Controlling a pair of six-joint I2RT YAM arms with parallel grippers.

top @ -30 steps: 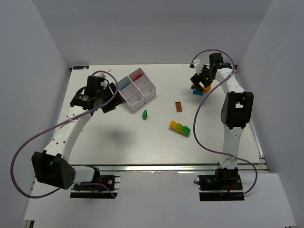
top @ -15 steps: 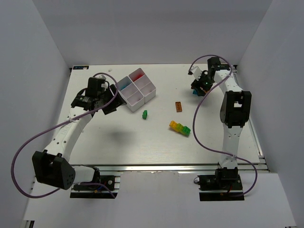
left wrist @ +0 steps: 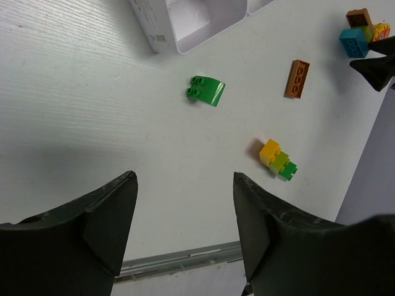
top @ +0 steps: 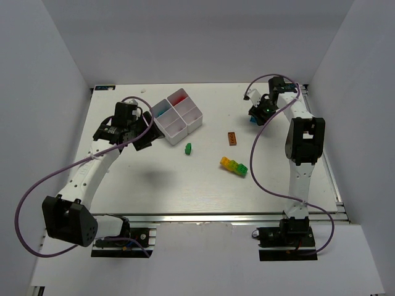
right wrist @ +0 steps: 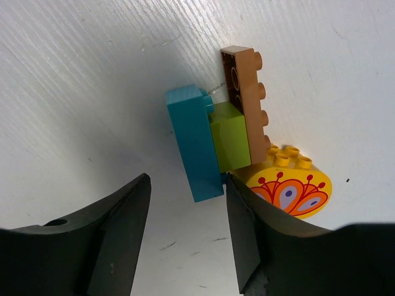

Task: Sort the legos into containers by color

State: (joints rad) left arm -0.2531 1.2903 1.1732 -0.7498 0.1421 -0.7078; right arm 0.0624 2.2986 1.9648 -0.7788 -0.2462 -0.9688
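While both arms hang over the table [top: 154, 185], the white tray [top: 177, 117] with six boxes sits in the upper left part of the top view, just beside the left pincer [top: 145, 132]. Red bits lie in its top box, and a blue bit lies in its left box. In the left wrist view the left pincer [left wrist: 185, 234] is spread wide with nothing in it, up above the table. One green brick [top: 187, 148] lies alone just below the tray. A flat brown brick [top: 231, 138] lies to its right, near the middle. Lower down sits a little clump of yellow and green bricks [top: 234, 166] stuck together. In the upper right of the top view the right pincer [top: 259, 113] is down at another clump. In the right wrist view the right pincer [right wrist: 185, 237] is spread apart, and the low end of a blue brick [right wrist: 194, 151] sits between its tips. I cannot tell if the tips touch it. Stuck to the blue brick is a light green brick [right wrist: 231, 145], then a long brown brick [right wrist: 247, 102], and a yellow brick [right wrist: 290, 185] with a painted pattern rests beside them.
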